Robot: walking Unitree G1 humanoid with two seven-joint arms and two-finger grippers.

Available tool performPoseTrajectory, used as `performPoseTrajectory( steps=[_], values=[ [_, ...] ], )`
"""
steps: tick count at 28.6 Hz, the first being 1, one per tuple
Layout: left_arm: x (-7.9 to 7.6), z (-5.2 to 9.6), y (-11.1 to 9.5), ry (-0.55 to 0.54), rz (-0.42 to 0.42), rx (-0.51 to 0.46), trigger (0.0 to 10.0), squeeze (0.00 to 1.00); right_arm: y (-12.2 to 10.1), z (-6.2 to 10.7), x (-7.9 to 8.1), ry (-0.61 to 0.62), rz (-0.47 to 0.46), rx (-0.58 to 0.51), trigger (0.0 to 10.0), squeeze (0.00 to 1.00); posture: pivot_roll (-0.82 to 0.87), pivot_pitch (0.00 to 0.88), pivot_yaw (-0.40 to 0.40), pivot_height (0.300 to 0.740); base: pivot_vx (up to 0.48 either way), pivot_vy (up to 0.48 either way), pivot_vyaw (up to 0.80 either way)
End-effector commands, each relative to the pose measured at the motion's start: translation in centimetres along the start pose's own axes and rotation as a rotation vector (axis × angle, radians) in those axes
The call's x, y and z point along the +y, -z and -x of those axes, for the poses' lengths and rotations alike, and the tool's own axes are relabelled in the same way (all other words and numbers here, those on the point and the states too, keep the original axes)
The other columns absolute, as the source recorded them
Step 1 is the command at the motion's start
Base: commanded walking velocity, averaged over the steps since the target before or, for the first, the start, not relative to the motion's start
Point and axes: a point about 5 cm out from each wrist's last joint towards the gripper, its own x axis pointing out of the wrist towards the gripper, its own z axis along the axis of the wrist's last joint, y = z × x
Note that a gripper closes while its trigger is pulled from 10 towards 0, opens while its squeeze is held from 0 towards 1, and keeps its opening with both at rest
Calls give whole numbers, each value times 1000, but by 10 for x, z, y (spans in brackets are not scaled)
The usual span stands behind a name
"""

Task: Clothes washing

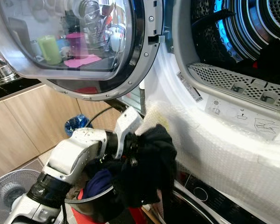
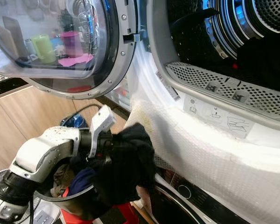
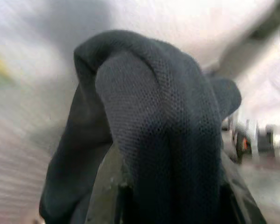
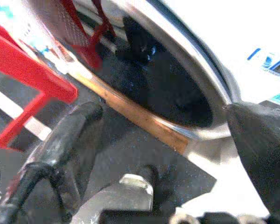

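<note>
A black garment (image 1: 149,163) hangs from my left gripper (image 1: 139,148), which is shut on it just above a black bucket (image 1: 86,205) of laundry. A dark blue cloth (image 1: 99,179) lies on top of that pile. In the left wrist view the black garment (image 3: 158,130) is bunched between the fingers, which show on either side of it. Up and to the right is the open drum (image 1: 242,32) of the upper machine, with dark clothes (image 2: 266,60) inside. My right gripper (image 4: 168,140) hangs low near the floor, open, with nothing between its fingers (image 4: 74,135).
The round glass door (image 1: 79,42) is swung open to the left. Bubble wrap (image 1: 224,144) covers the machine's front below the drum. A lower machine's door (image 4: 168,88) and a red stool (image 4: 28,74) are near the floor. A fan (image 1: 9,191) stands at the lower left.
</note>
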Motion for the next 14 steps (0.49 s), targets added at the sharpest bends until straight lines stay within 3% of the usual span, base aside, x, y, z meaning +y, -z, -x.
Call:
performPoseTrajectory(
  steps=[1,3,4,5,9,12,14],
  values=[
    [-1,-1,7,16,-19,34,0,0,-11,0,0,-54,-16,-70,10000,0,159,83,87,740,0,0,0],
    [-5,-7,18,50,-5,57,0,0,-19,8,-6,-117,-8,-130,10000,0,156,84,83,740,0,0,0],
    [-8,-12,28,66,1,85,0,0,-29,17,-8,-190,-19,-195,10000,910,150,86,79,740,0,0,0],
    [-9,-15,32,74,7,97,0,0,-37,23,-10,-222,-31,-236,10000,1000,150,86,79,740,0,0,0],
    [-13,-24,43,95,10,119,0,0,-60,50,-11,-408,-85,-330,10000,1000,143,90,75,740,0,0,0],
    [-19,-36,47,125,15,115,0,0,-71,76,0,-613,-52,-325,10000,1000,124,93,69,740,0,0,0],
    [-21,-40,49,138,9,115,0,0,-77,84,4,-668,-61,-321,10000,1000,122,94,68,740,0,0,0]
  ],
)
